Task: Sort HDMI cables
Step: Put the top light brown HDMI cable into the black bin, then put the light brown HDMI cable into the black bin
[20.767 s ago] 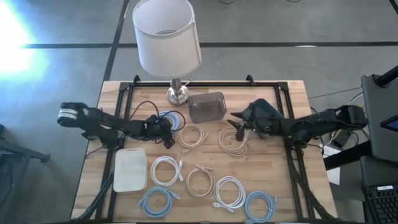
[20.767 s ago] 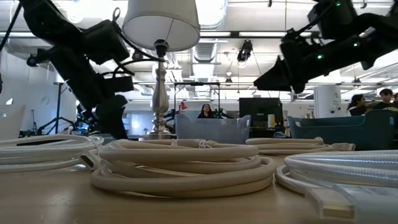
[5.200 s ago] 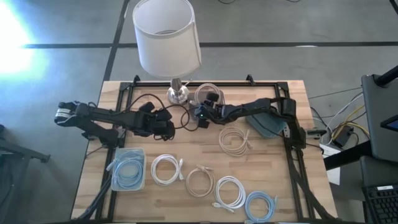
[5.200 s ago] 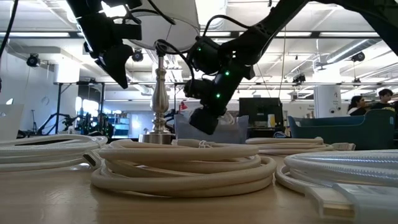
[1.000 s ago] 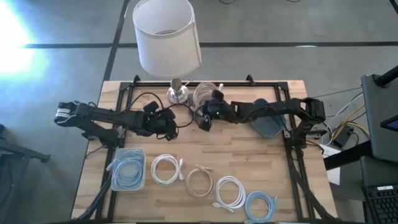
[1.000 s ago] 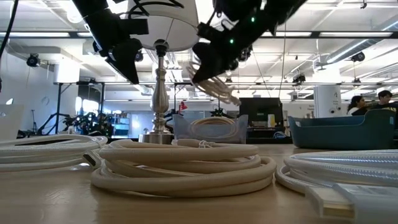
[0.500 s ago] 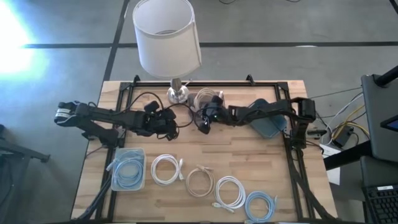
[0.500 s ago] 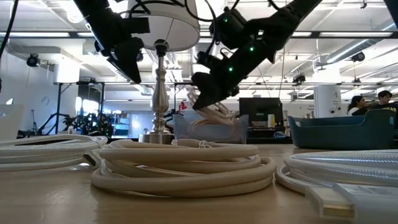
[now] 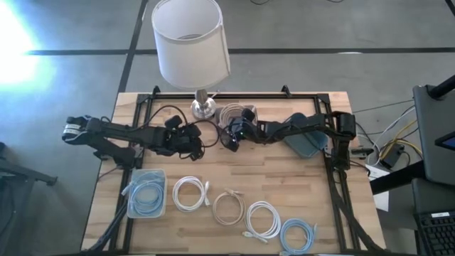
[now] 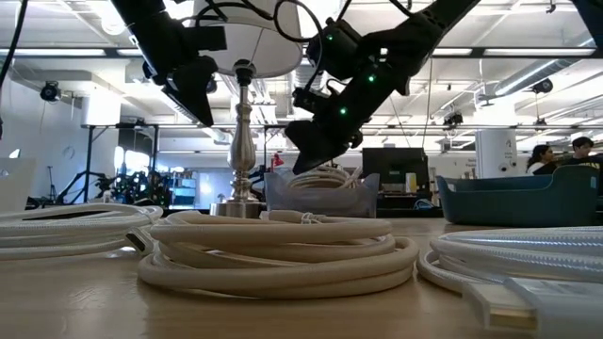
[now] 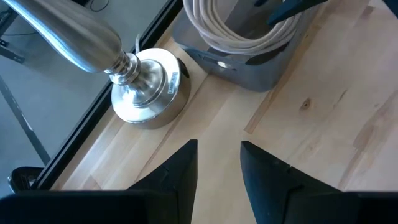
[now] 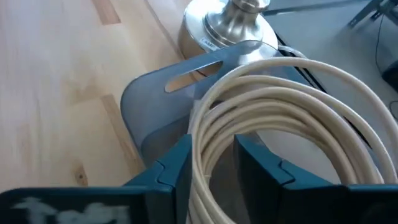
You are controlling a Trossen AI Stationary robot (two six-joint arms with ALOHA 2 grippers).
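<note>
Meanwhile the left gripper (image 9: 193,144) hangs higher than it was, jaws parted on nothing, just left of the lamp base (image 9: 202,108). Further right, the right gripper (image 9: 232,139) has dropped to the grey bin (image 9: 229,114) and let go: its fingers straddle the beige HDMI cable (image 12: 273,118), now resting inside the bin instead of dangling above.

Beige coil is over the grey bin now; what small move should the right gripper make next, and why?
Probably lift clear. The right gripper has its fingers apart around the beige coil, which already sits in the grey bin, so retreating straight up should leave it there.
</note>
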